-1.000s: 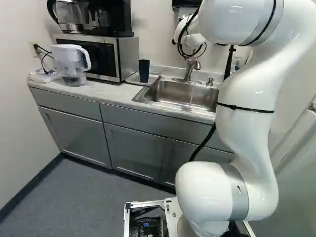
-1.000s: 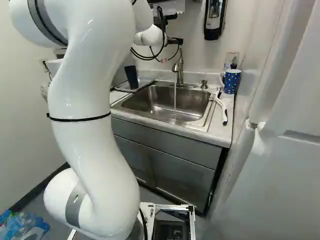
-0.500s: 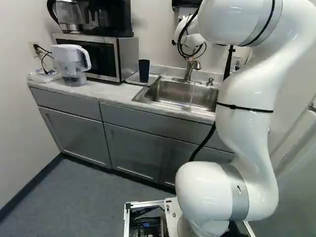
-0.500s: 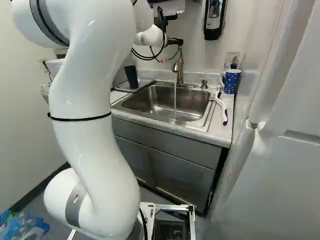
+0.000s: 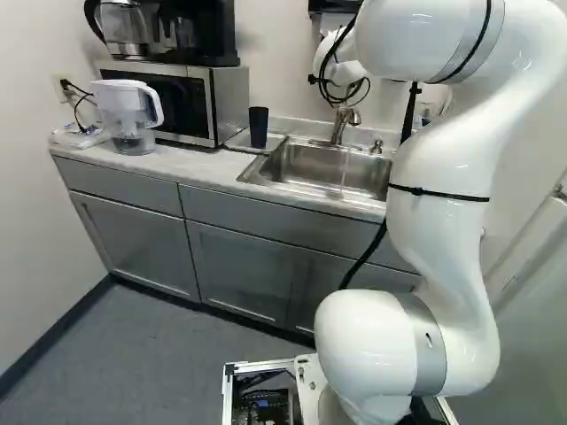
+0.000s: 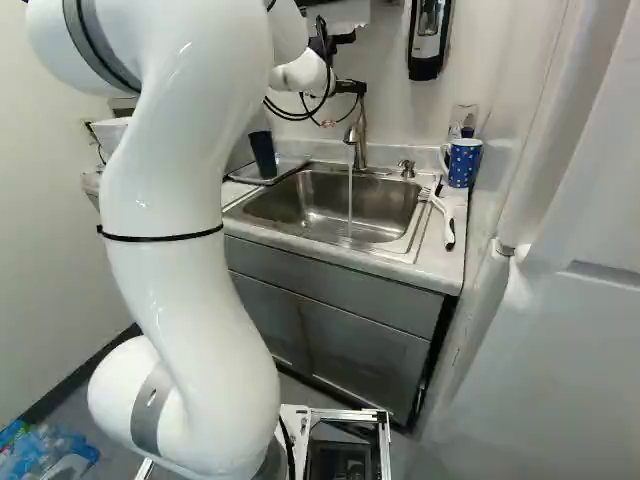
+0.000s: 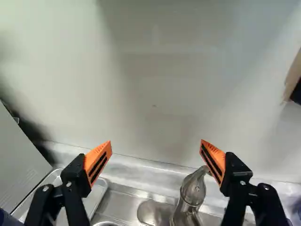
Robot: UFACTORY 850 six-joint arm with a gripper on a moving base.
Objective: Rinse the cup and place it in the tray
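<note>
Above and behind the faucet [image 6: 357,135], my gripper [image 6: 350,87] shows only in part in the right base view. Its fingers stand wide open with nothing between them in the wrist view, the gripper [image 7: 156,150] facing the wall. A dark blue cup [image 5: 258,127] stands upright on the metal tray [image 5: 276,139] left of the sink; the wrist view catches the tray [image 7: 97,194] beyond one finger and a dark edge of the cup [image 7: 6,219]. Water runs from the faucet into the sink [image 6: 290,205]. A blue dotted mug [image 6: 463,163] stands right of the sink.
A microwave [image 5: 226,102] with a coffee maker [image 5: 197,35] on top and a water pitcher [image 5: 129,115] stand left of the tray. A white-handled brush [image 6: 443,215] lies right of the sink by the soap pump [image 6: 407,169]. A dispenser [image 6: 428,40] hangs on the wall.
The arm has shifted slightly, its upper part a little to the right in the right base view, and the gripper a little lower by the faucet. The cup, tray and base have stayed put.
</note>
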